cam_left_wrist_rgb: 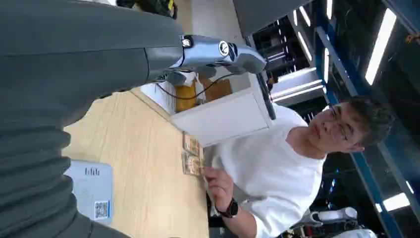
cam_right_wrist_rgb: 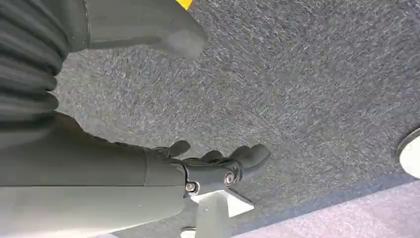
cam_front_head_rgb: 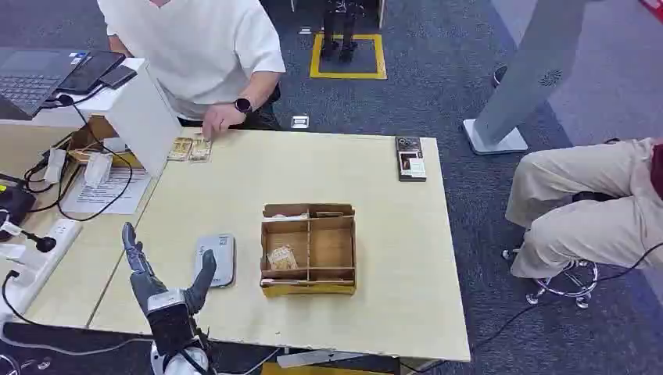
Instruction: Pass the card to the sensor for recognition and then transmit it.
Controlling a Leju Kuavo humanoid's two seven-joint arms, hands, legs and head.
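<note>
My left hand is raised over the front left of the table, fingers spread and empty. Just right of it a flat grey-white sensor lies on the tabletop. In the left wrist view the left hand is raised beside the sensor. Two cards lie at the far left edge, and a person's hand rests beside them; they appear again in the left wrist view as the cards and the hand. My right hand hangs over the carpet, holding nothing.
A cardboard box with compartments stands mid-table with a small packet in one cell. A dark card case lies at the far right edge. A white stand, cables and a laptop crowd the left. A second person sits at the right.
</note>
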